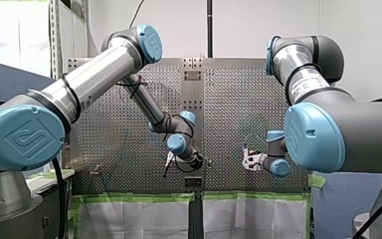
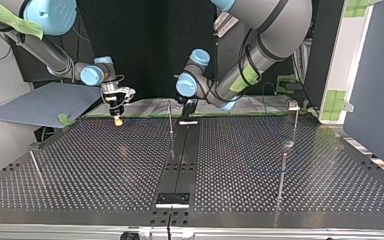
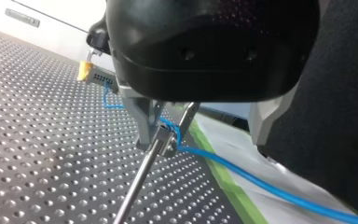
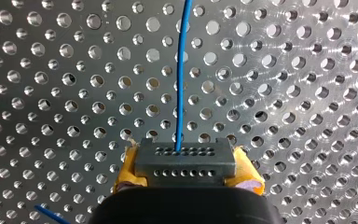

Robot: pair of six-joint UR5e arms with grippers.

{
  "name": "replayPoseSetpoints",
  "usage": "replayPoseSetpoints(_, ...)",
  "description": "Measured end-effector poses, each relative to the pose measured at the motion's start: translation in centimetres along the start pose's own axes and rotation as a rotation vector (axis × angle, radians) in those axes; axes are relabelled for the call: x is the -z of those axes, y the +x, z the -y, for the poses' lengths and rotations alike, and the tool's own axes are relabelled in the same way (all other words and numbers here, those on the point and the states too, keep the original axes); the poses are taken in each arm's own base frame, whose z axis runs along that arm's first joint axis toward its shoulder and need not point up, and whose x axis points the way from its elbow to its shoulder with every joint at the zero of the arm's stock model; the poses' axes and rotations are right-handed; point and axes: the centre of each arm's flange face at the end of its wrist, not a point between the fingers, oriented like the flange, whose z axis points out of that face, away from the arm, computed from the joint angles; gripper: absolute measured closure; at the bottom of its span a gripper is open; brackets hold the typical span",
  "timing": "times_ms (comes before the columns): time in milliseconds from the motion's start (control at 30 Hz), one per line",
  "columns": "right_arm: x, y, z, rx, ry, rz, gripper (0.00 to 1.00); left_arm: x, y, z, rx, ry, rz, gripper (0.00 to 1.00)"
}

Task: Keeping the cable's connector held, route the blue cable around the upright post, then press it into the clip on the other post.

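Observation:
The thin blue cable runs from beside my left gripper into the clip on top of a slim metal post. It continues to the grey connector further off. My left gripper hangs over the clip, open, one metal finger beside the clip and the other well clear. In the right wrist view my right gripper is shut on the connector between its yellow pads, and the cable leads straight out of it. In the top view my right gripper is at the left and my left gripper sits next to the post.
More slim posts stand on the perforated table: two at the top view's right and one at its left. A grey board leans off the far left corner. Green tape lines the table's edge.

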Motion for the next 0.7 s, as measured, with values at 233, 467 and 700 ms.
replayPoseSetpoints(233, 0.0, 0.0, 0.0, -0.001, 0.000, 0.002, 1.00, 0.4, -0.3, 0.1, 0.038, -0.015, 0.052, 0.00)
replayPoseSetpoints(467, 0.0, 0.0, 0.0, -0.001, 0.000, 0.002, 1.00, 0.5, -0.4, 0.4, 0.064, -0.023, 0.105, 0.00)
replayPoseSetpoints(700, 0.0, -0.1, 0.0, -0.001, 0.000, 0.003, 1.00, 1.1, 0.9, 1.0, 0.067, -0.025, 0.118, 0.00)
